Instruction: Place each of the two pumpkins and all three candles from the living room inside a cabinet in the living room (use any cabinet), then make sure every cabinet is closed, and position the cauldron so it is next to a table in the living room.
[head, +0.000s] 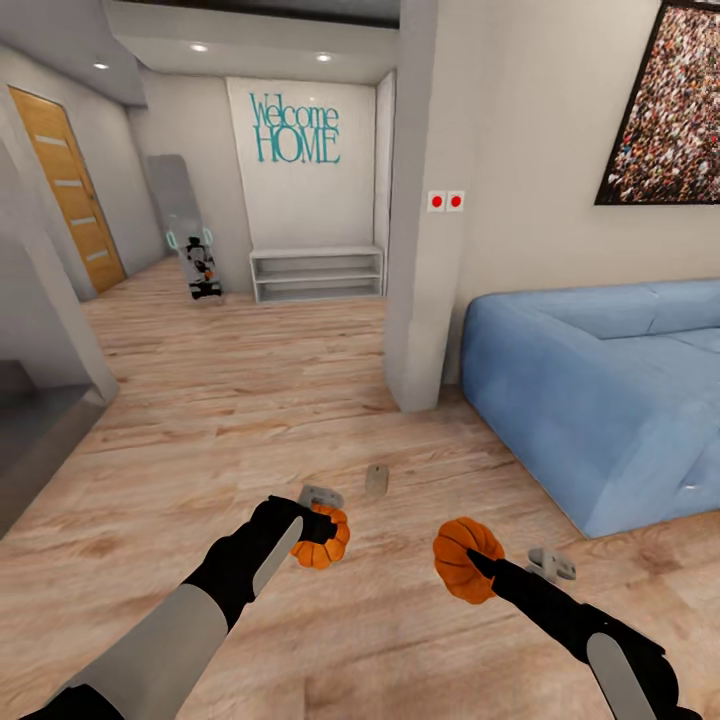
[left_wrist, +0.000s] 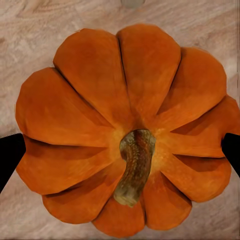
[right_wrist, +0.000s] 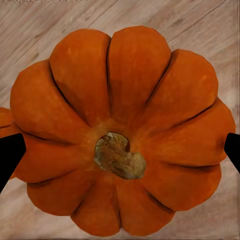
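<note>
Nearest the lens, two black-and-grey forearms reaching forward over the wooden floor (head: 250, 400); left pincer (head: 318, 532) closed on the left pumpkin (head: 326, 540), black fingertips (left_wrist: 9, 152) pressed against opposite flanks of the ribbed orange body, brown stem facing the left wrist camera; right pincer (head: 470, 562) likewise clamped on the right pumpkin (head: 462, 560), fingertip (right_wrist: 10, 152) at each side, stubby stem centred toward the right wrist camera; both pumpkins held off the floor, near each other; one grey-beige candle down on the planks, slightly farther out between the two arms; blue sofa (head: 600, 390) to the right along the wall, dark framed picture (head: 665, 110) above it; white pillar (head: 425, 250) with two red switches; farther back, white open shelf bench (head: 316, 273) under teal "Welcome HOME" lettering (head: 296, 128); orange door (head: 70, 190) at far left.
</note>
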